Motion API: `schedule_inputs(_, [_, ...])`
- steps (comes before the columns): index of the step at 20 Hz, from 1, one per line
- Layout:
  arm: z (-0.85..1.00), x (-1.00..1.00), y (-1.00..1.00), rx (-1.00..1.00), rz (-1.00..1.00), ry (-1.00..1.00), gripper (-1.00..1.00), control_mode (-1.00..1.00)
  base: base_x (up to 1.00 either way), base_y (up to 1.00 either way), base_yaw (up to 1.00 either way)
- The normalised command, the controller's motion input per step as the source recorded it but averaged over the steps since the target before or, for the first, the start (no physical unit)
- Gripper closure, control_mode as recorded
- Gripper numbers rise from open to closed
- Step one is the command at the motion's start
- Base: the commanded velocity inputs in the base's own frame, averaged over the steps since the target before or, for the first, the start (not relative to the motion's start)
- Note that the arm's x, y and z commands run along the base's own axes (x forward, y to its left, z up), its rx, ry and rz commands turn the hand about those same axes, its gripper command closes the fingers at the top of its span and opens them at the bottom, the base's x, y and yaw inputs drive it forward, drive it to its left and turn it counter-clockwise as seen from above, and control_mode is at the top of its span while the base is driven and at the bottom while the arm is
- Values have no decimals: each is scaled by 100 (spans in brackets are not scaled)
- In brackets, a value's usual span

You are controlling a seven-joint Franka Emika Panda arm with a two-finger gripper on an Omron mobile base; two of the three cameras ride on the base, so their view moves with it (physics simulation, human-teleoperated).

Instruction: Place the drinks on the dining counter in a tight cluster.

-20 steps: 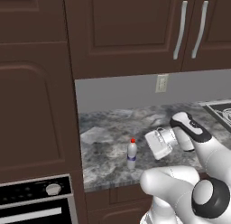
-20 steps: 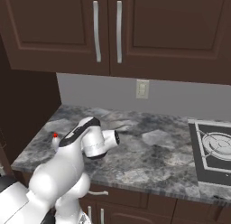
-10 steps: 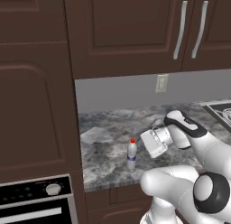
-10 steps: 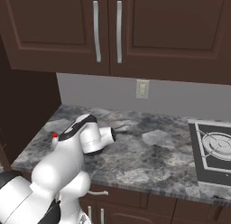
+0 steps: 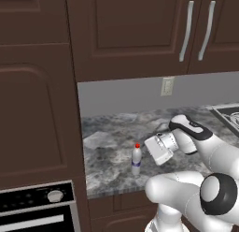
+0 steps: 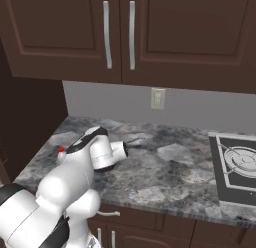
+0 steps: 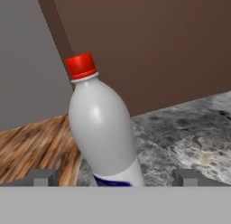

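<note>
One of the drinks, a small white bottle (image 5: pixel 136 160) with a red cap and a blue label, stands upright near the front edge of the grey-topped wall counter (image 5: pixel 105 144). My gripper (image 5: pixel 149 152) is just to its right, level with it and pointing at it. The hand view has the bottle (image 7: pixel 103 128) close up and leaning. The gripper (image 7: pixel 116 177) is open there, with a fingertip (image 7: pixel 44 177) low on each side of the bottle's base and not touching it. Past my arm, the bottle's red cap (image 6: pixel 61 150) peeks out. The dining counter is out of view.
A cooktop (image 6: pixel 235 164) is set into the counter at the right. A tall dark cabinet (image 5: pixel 37 109) walls off the counter's left end, above an oven (image 5: pixel 37 210). Upper cabinets (image 6: pixel 120 34) hang overhead. A wall outlet (image 6: pixel 158 98) sits on the grey backsplash.
The hand has moved left and slightly down toward the bottle, jaws staying wide. The bottle has not moved.
</note>
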Motion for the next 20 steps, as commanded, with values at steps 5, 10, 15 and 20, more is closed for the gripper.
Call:
schedule_inputs(5, [-4, -13, 20, 0, 0, 0, -100, -100, 0, 0, 0])
schedule_inputs(10, [0, -1, 17, 0, 0, 0, -100, -100, 0, 0, 0])
schedule_inputs(15, [-1, -1, 9, 0, 0, 1, -100, -100, 0, 0, 0])
schedule_inputs(20, [-2, -8, 11, 0, 0, 0, -100, -100, 0, 0, 0])
